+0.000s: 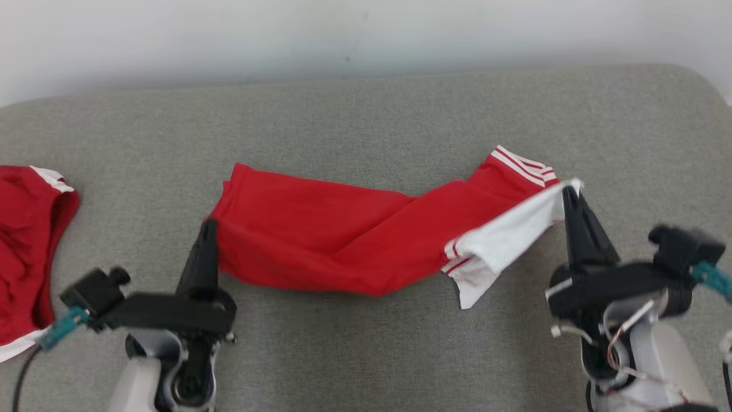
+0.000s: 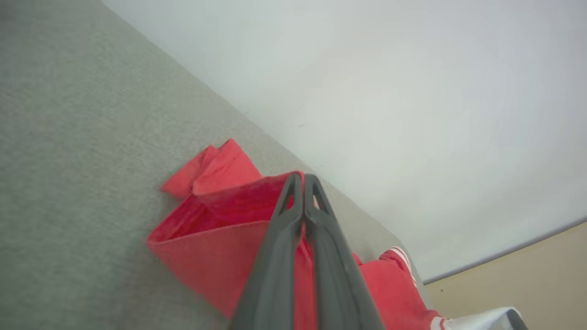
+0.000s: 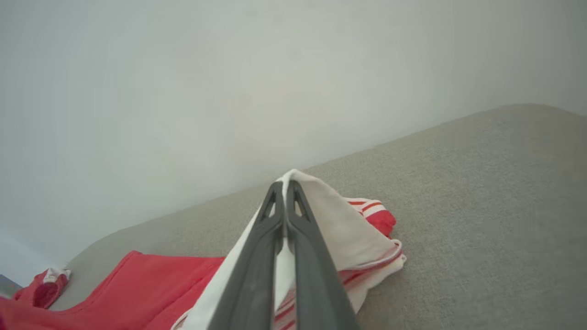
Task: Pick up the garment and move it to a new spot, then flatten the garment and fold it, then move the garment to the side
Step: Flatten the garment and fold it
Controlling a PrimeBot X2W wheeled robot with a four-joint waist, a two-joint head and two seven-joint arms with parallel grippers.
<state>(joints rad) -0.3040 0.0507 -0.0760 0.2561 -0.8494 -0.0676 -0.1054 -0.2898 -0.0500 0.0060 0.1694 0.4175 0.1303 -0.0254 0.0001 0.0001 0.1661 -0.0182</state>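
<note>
The garment [image 1: 320,240] is red with a white panel and white stripes, stretched in a long band across the grey padded table [image 1: 366,114]. My left gripper [image 1: 209,224] is shut on its red left edge, which shows pinched between the fingers in the left wrist view [image 2: 302,176]. My right gripper [image 1: 569,191] is shut on the white corner at the right end, lifting it off the table; in the right wrist view the white cloth [image 3: 330,215] wraps the closed fingertips [image 3: 284,184].
A second red garment [image 1: 28,240] with white trim lies at the table's left edge. A pale wall [image 1: 366,34] runs behind the table. Bare grey surface lies behind and in front of the stretched garment.
</note>
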